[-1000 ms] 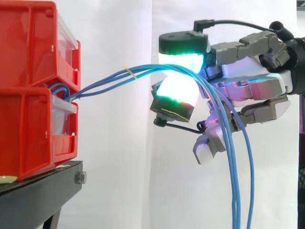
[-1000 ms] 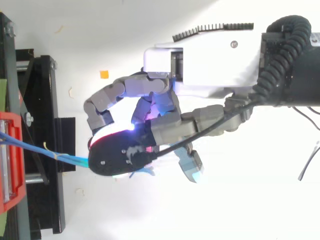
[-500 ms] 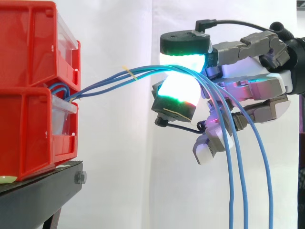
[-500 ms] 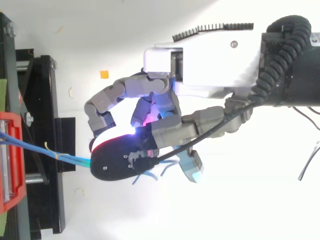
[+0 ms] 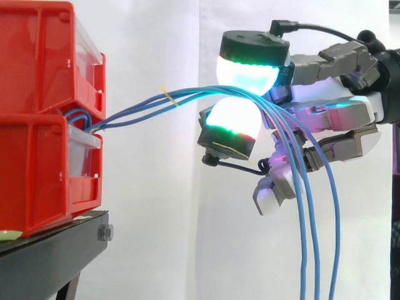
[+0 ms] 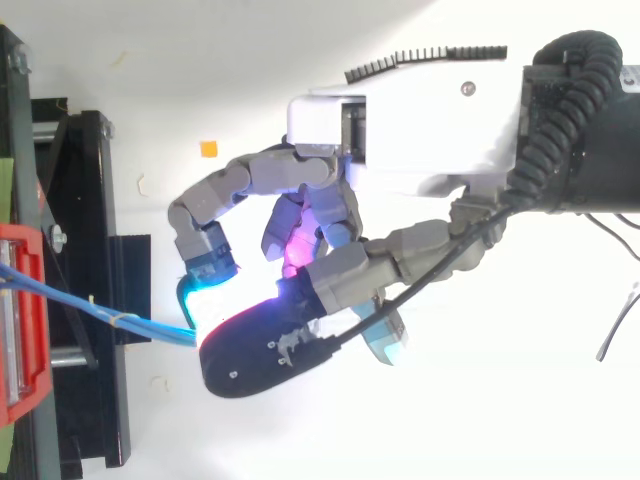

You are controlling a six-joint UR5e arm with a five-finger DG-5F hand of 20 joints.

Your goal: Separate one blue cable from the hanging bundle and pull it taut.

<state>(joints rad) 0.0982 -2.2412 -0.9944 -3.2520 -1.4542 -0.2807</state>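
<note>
Hand pinching the blue cables to the right of the bins.

In the side view I see the hand (image 5: 325, 119) coming in from the right with its fingers curled. Two glowing pads (image 5: 249, 72) sit one above the other, and the blue cables (image 5: 190, 94) run between them, held there as a bundle. The cables leave the gap between the two stacked red bins (image 5: 37, 175) on the left and rise gently rightward across open air, bound by a pale tie (image 5: 169, 94) partway along. They pass between the pads, drape over the lower one and hang down in separate strands to the bottom edge. The bins stand on the black stand (image 5: 50, 253). From above, the hand (image 6: 420, 130) lies well right of the stand, and the cables (image 6: 150, 325) reach it from the left and disappear under the dark back of the nearest finger.
</note>
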